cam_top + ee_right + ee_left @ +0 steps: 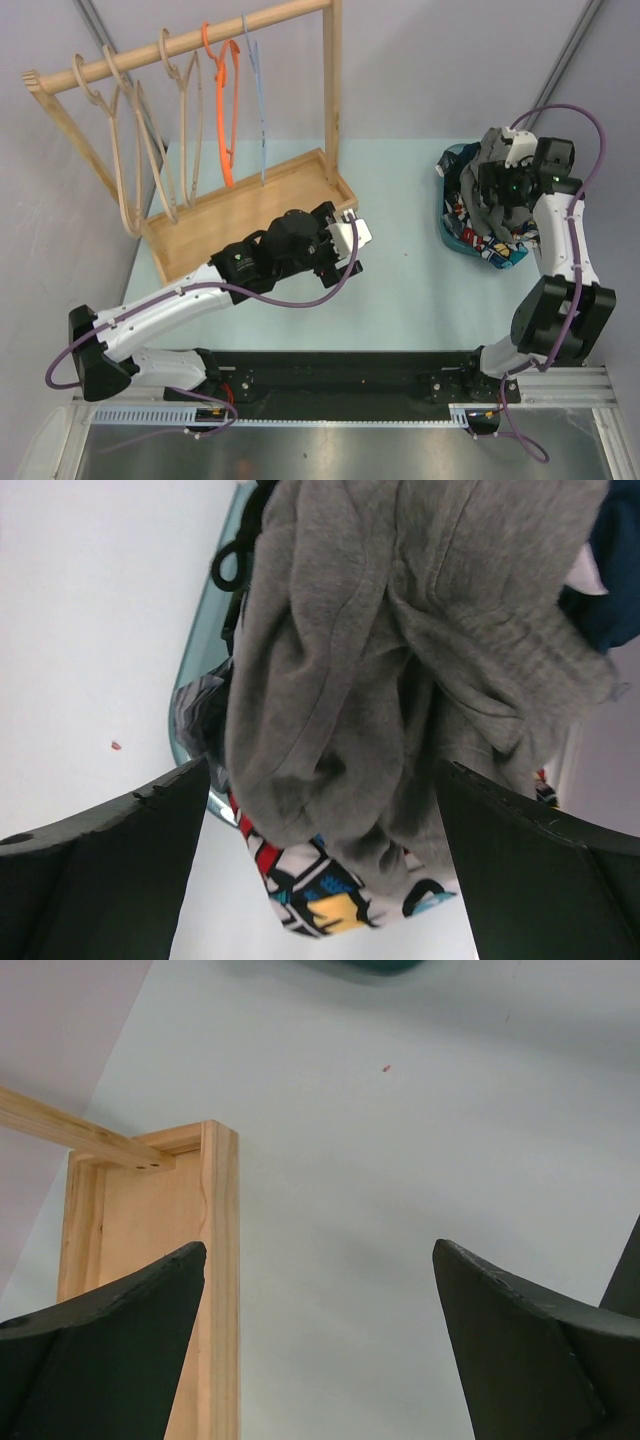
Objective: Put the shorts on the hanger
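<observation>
Pale table, 2 arms at its near edge. Wooden rack stands far left. Grey shorts lie heaped on a cartoon-print cloth at far right. Right gripper is directly over the shorts, fingers spread wide. Left gripper is beside the rack base, spread wide, nothing between. Light-blue hanger hangs rightmost on the rail, beside an orange hanger.

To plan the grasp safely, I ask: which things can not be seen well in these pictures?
- Top view: the right arm covers most of the shorts.
- Right wrist view: the shorts hide the bin beneath; navy garment cut by the edge.
- Left wrist view: the hanger is outside the frame.
</observation>
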`<state>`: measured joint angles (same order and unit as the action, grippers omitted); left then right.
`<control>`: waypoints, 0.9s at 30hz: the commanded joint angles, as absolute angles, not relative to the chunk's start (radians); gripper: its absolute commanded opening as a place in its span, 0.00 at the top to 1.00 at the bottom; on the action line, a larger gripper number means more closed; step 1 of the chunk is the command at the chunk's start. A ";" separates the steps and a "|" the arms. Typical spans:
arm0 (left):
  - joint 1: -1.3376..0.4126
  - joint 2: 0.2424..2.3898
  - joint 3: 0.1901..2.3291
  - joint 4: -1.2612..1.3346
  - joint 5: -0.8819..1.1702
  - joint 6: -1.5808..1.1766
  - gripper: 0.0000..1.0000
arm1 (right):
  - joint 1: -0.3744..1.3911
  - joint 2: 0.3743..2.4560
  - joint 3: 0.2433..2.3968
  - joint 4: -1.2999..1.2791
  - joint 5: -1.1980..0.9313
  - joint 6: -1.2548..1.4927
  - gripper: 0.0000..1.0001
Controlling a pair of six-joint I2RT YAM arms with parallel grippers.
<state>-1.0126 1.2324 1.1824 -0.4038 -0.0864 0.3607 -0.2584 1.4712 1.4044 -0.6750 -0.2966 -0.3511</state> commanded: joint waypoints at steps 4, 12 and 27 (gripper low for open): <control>-1.019 1.192 1.160 -0.353 -0.089 0.391 0.00 | -0.264 1.591 1.434 -0.597 -0.340 -0.295 0.00; -0.999 1.213 1.181 -0.405 -0.126 0.371 0.00 | -0.288 1.661 1.564 -0.701 -0.482 -0.279 0.93; -0.933 1.252 1.310 -0.445 -0.023 0.301 0.00 | -0.396 1.508 2.005 -0.765 -0.658 -0.130 1.00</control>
